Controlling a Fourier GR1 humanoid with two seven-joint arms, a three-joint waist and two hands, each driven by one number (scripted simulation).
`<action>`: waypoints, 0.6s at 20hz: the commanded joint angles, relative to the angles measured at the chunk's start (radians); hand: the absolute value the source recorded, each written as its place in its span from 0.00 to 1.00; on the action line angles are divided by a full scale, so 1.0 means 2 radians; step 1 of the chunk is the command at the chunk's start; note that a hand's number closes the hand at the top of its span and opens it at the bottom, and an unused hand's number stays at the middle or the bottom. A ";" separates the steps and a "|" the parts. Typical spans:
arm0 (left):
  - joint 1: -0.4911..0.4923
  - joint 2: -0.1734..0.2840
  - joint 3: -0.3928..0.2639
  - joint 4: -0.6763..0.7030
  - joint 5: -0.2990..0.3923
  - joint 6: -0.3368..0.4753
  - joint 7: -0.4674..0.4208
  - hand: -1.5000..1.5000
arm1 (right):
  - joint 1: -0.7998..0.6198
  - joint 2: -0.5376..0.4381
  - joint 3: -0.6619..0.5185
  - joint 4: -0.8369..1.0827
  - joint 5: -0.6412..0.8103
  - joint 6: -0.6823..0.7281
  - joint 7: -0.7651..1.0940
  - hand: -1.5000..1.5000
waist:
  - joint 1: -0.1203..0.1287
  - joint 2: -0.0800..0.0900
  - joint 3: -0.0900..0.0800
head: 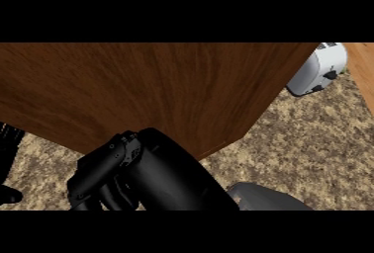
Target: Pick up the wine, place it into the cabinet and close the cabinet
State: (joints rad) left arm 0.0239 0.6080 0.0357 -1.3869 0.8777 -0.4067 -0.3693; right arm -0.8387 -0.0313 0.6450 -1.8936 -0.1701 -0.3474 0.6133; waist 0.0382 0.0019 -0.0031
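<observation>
A broad brown wooden cabinet (146,89) surface filled the head view from 9 o'clock across to 1 o'clock, its grain running up and down. Its lower edges slanted inward to meet in a corner just below the middle of the view. The right hand (168,173) sat at 6 o'clock, a bulky black mass pressed up against that corner and overlapping the wood's lower edge. Its grey forearm (266,197) came in at about 5 o'clock. Whether this hand was open or closed could not be told, because its dark parts merged into one shape. The wine could not be made out either — no bottle stood apart from the black of the hand, so where it lay relative to the hand, whether under it or behind the wood, could not be told. At 8 to 9 o'clock, hard against the view's edge, a sliver of the left hand (7,143) showed as a black shape over the counter, too little of it to say how it was held. The speckled tan counter (306,148) lay bare from 3 to 5 o'clock. At 2 o'clock a white toaster (318,66) stood on it, partly hidden behind the cabinet's right edge, with a strip of lighter wood (363,64) just beyond it at the view's right border.
</observation>
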 commanded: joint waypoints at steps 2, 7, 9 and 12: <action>0.003 -0.016 0.011 0.024 -0.026 -0.024 -0.030 0.00 | -0.099 0.015 -0.039 0.106 -0.055 -0.031 -0.027 1.00 | -0.007 0.000 0.001; -0.023 -0.021 0.023 0.057 -0.031 -0.026 -0.015 0.00 | -0.077 0.015 -0.081 0.177 -0.098 0.026 -0.081 1.00 | -0.014 0.001 0.001; 0.007 -0.016 0.028 0.019 -0.027 -0.028 -0.006 0.00 | -0.075 0.016 -0.071 0.199 -0.104 -0.003 -0.110 1.00 | -0.010 0.000 0.001; -0.008 -0.022 0.033 0.012 -0.025 -0.008 0.015 0.00 | -0.045 0.016 -0.090 0.211 -0.108 0.018 -0.120 1.00 | -0.014 0.000 0.001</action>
State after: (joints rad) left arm 0.0199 0.5740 0.0868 -1.3654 0.8356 -0.4256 -0.3576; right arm -0.9660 -0.0012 0.4804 -1.5256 -0.3614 -0.3142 0.4245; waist 0.0162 0.0010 -0.0005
